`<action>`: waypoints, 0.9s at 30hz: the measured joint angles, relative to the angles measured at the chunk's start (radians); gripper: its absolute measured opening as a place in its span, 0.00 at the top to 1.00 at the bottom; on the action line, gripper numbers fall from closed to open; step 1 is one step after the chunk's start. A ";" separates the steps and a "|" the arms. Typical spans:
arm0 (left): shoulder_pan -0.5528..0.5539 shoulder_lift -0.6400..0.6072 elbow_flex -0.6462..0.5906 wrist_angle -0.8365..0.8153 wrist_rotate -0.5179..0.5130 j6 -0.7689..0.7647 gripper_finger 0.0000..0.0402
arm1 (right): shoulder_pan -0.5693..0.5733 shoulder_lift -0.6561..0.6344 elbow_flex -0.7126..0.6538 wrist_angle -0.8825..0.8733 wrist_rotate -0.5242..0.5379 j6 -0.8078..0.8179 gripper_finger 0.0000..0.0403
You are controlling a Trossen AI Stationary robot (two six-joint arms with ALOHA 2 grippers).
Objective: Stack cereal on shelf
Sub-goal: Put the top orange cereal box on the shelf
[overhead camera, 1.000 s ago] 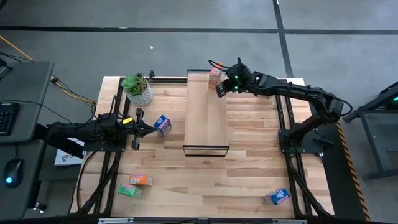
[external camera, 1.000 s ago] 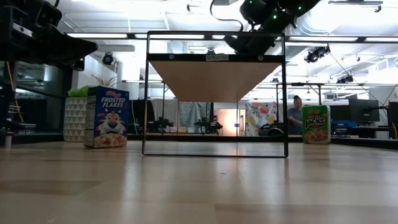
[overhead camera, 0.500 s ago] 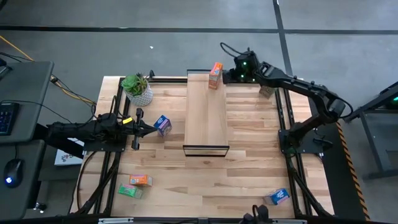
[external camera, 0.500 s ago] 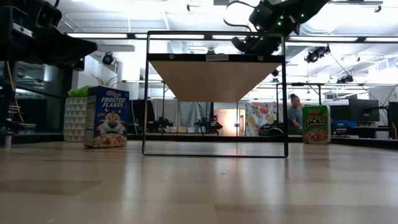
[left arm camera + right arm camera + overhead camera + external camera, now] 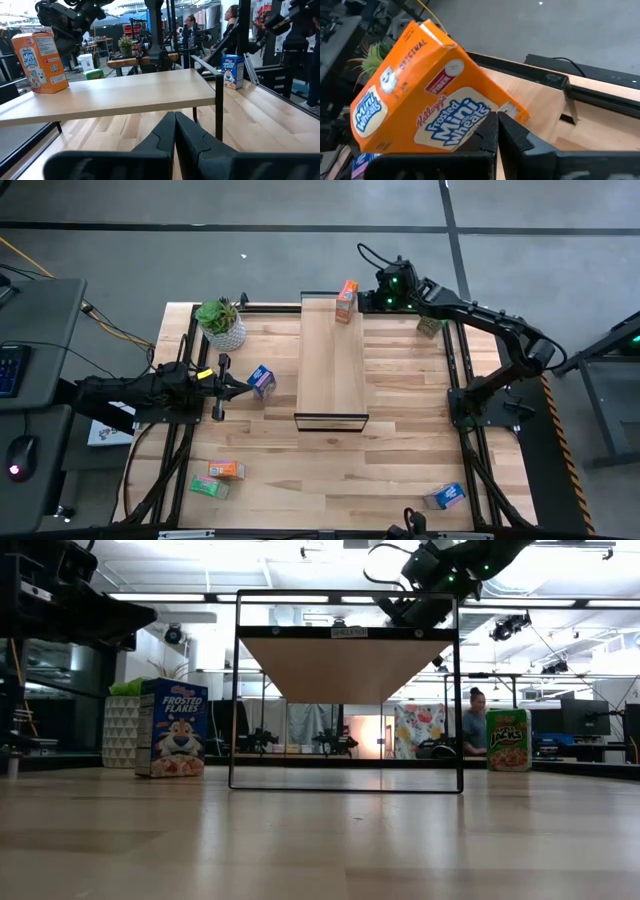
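Orange cereal box (image 5: pixel 346 301): upright on shelf (image 5: pixel 331 370), 12 o'clock end. Stacked: one.
Loose on table (image 5: pixel 400 470): five, from 1 to 9 o'clock.
Right gripper (image 5: pixel 372 301): beside box, closed, empty.
Left gripper (image 5: pixel 219 389): 9 o'clock, closed, idle.

Grey floor (image 5: pixel 300 260) with dark seams; ceiling lights (image 5: pixel 300 598) on; person (image 5: pixel 474 720) seated in room behind.

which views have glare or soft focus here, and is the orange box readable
Low view: ceiling lights blow out the top, the shelf underside sits backlit, the near tabletop is soft. Right wrist view: the orange box fills the frame, its print readable. Left wrist view: the left gripper looks blurred, the room behind is bright. High view: evenly lit, little glare.
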 joint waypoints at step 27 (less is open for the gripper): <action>0.000 0.000 0.000 0.000 0.000 0.001 1.00 | 0.039 0.023 0.000 0.049 0.097 0.068 1.00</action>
